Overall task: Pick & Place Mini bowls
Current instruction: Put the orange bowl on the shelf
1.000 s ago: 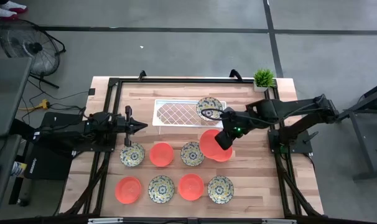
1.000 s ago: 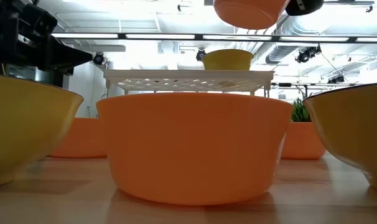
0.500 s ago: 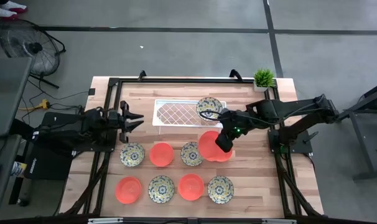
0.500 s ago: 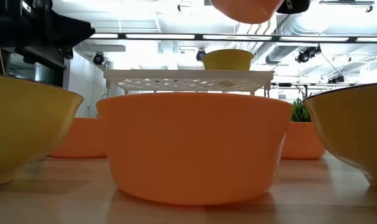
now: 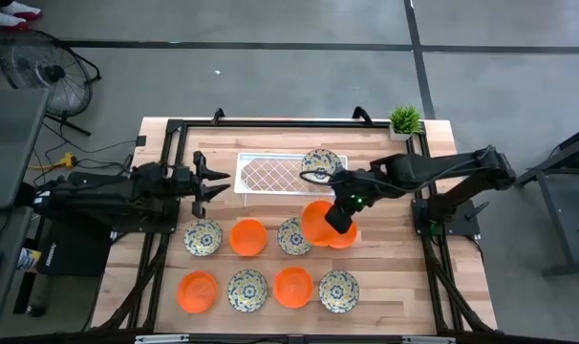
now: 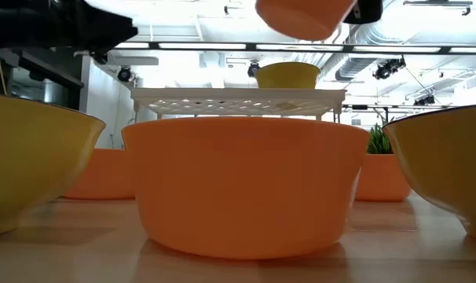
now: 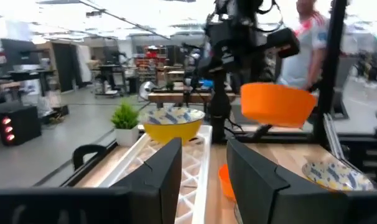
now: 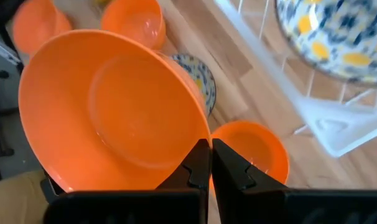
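Observation:
My right gripper (image 5: 335,222) is shut on a plain orange mini bowl (image 5: 315,221), which hangs above the table just in front of the white tray (image 5: 267,175). A floral mini bowl (image 5: 321,164) sits in the tray's right end. Another orange mini bowl (image 5: 347,238) rests on the table, partly under the held one. Several more orange and floral mini bowls stand in two rows toward the near edge. My left gripper (image 5: 221,180) hovers open at the tray's left end with nothing between its fingers. My right gripper pinches the orange bowl's rim (image 8: 200,127) between its two fingers (image 8: 232,168), one on the inside of the wall and one on the outside. The fingers slant down from the table's right side. The bowl is lifted clear and tilted, its hollow facing the wrist.
Middle row: floral (image 5: 203,237), orange (image 5: 248,236) and floral (image 5: 291,235) bowls. Near row: orange (image 5: 197,291), floral (image 5: 247,290), orange (image 5: 293,287) and floral (image 5: 338,290). A small potted plant (image 5: 404,119) stands at the far right corner. A person (image 7: 307,37) stands beyond the table.
My left gripper has opened and risen beside the tray's left end. My right gripper has carried the orange bowl a little toward the table's left, still lifted and tilted.

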You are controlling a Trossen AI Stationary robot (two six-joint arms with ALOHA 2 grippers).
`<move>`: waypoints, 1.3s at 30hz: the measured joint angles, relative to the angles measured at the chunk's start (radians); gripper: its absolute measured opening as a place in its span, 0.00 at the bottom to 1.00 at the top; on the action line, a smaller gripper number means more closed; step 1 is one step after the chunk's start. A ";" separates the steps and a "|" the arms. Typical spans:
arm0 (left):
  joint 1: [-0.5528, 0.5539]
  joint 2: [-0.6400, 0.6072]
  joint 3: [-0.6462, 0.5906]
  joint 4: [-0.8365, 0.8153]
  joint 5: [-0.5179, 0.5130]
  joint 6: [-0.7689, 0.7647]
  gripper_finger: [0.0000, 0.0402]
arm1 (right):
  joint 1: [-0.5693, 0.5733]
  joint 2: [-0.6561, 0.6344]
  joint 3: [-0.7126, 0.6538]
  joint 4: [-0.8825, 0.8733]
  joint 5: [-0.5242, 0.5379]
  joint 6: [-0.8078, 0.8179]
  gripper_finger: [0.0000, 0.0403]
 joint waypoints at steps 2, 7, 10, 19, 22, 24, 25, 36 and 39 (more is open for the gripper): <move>0.000 0.059 0.030 0.006 0.036 0.037 0.31 | 0.004 0.020 0.000 -0.006 -0.001 0.024 0.00; 0.000 0.210 0.128 0.000 0.165 0.123 0.31 | 0.004 0.080 0.000 -0.007 -0.054 0.119 0.00; 0.000 0.293 0.201 -0.035 0.262 0.200 0.31 | -0.001 0.113 0.000 -0.006 -0.102 0.147 0.00; 0.000 0.504 0.502 -0.448 0.495 0.546 0.31 | -0.007 0.136 0.000 0.023 -0.169 0.265 0.00; -0.001 0.572 0.605 -0.615 0.509 0.706 0.31 | -0.005 0.133 0.000 0.023 -0.175 0.293 0.00; -0.002 0.611 0.668 -0.711 0.500 0.807 0.31 | -0.003 0.133 0.000 0.023 -0.180 0.318 0.00; -0.008 0.631 0.699 -0.749 0.496 0.854 0.31 | -0.002 0.133 0.000 0.025 -0.185 0.330 0.00; -0.250 0.855 0.932 -0.934 0.160 1.337 0.31 | 0.029 0.141 0.000 0.030 -0.182 0.441 0.00; -0.309 0.919 0.974 -0.948 0.052 1.446 0.31 | 0.028 0.141 0.000 0.038 -0.178 0.442 0.00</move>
